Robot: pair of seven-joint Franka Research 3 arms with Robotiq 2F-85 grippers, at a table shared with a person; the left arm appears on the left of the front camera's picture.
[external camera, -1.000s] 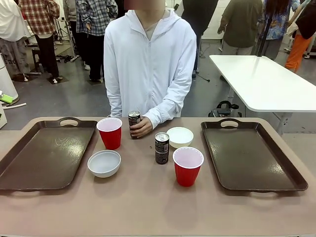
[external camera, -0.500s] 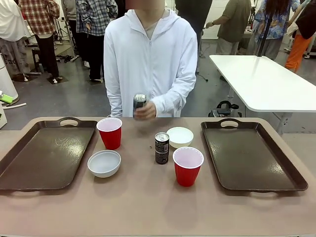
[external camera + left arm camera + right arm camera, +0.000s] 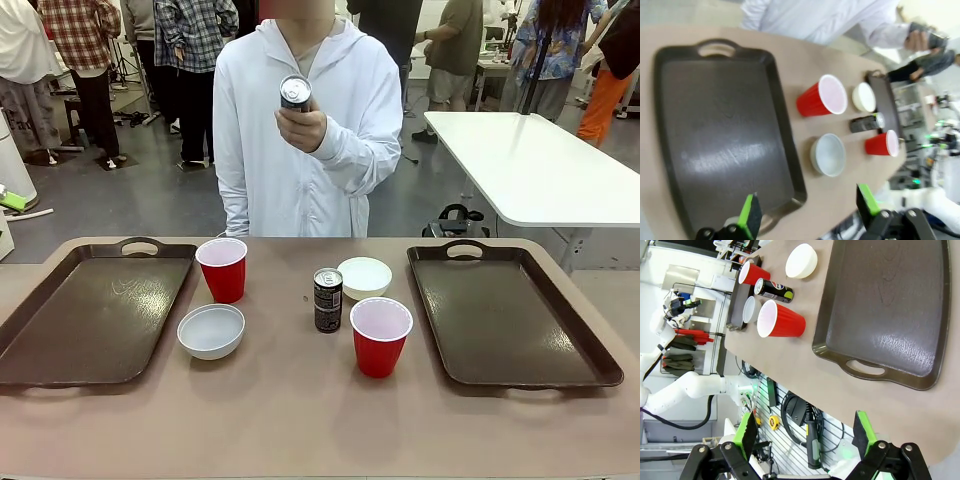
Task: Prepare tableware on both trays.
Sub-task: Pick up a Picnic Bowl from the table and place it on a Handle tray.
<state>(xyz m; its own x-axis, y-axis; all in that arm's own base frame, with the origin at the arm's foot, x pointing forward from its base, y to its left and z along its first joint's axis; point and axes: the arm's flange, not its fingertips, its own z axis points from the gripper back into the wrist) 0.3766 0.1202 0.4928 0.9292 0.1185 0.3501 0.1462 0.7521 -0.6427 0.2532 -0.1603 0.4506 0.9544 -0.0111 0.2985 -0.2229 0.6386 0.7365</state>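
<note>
Person's hand [image 3: 301,128]: held up at chest height in front of the white jacket, forearm bent upward, fingers curled round a small dark drink can [image 3: 295,93]; the can is tilted toward the front camera, top end showing, well above the table [image 3: 300,415].
Second drink can [image 3: 328,299]: upright on the tabletop near the middle, just beside the far bowl and the near cup.
Red cup, far [image 3: 223,268]: upright, mouth up, close to the left tray's inner rim.
Red cup, near [image 3: 380,337]: upright, between the standing can and the right tray.
White bowl, near [image 3: 211,331]: on the tabletop, in front of the far cup.
White bowl, far [image 3: 365,277]: on the tabletop, behind the near cup.
Left tray [image 3: 90,310]: flat at the table's left end.
Right tray [image 3: 505,315]: flat at the right end.
Left gripper [image 3: 807,205]: above the left tray's near rim, fingers spread wide, nothing between them.
Right gripper [image 3: 805,432]: above the table's near edge by the right tray, fingers spread wide, holding nothing.
</note>
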